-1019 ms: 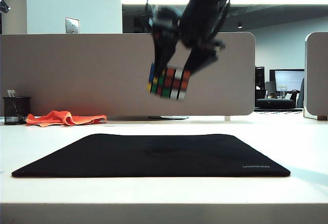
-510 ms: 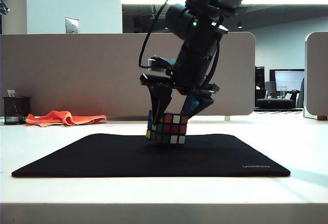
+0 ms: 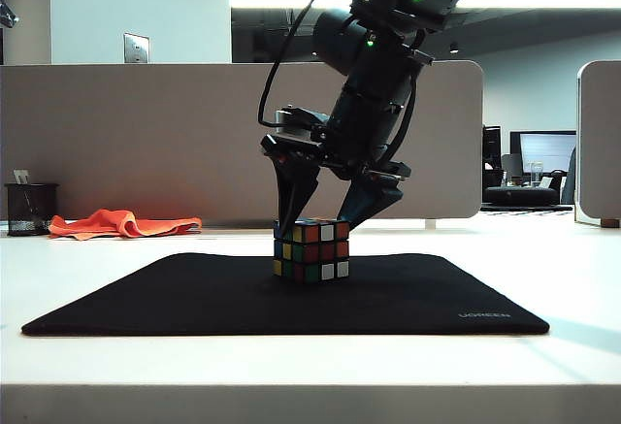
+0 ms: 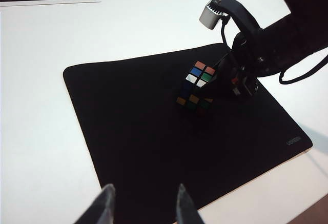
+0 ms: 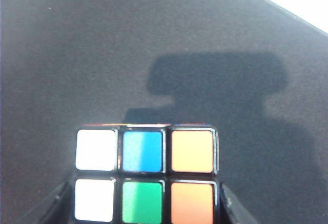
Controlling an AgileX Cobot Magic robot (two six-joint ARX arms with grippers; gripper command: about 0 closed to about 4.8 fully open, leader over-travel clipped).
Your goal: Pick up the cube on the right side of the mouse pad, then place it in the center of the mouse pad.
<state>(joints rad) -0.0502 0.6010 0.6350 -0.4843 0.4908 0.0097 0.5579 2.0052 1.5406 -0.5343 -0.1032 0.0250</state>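
Observation:
The cube [image 3: 310, 249] rests flat on the mouse pad [image 3: 194, 298], near the pad's middle. My right gripper [image 3: 315, 227] points down over the cube, one finger on each side of its upper part. In the right wrist view the cube [image 5: 146, 175] fills the space between the fingers of my right gripper [image 5: 145, 203], with a thin dark gap at each side, so the jaws look open. My left gripper [image 4: 142, 203] is held part open, high off to the left of the mouse pad [image 4: 133, 131], well away from the cube [image 4: 197, 88]; the exterior view does not show it.
An orange cloth [image 3: 121, 223] and a black pen cup [image 3: 29, 209] lie at the far left of the white table, in front of a grey partition [image 3: 146, 133]. White table top surrounds the pad [image 4: 41, 106].
My right gripper has come down with the cube from mid-air onto the pad. The cube, tilted half a second ago, now sits flat, and the fingers have spread a little.

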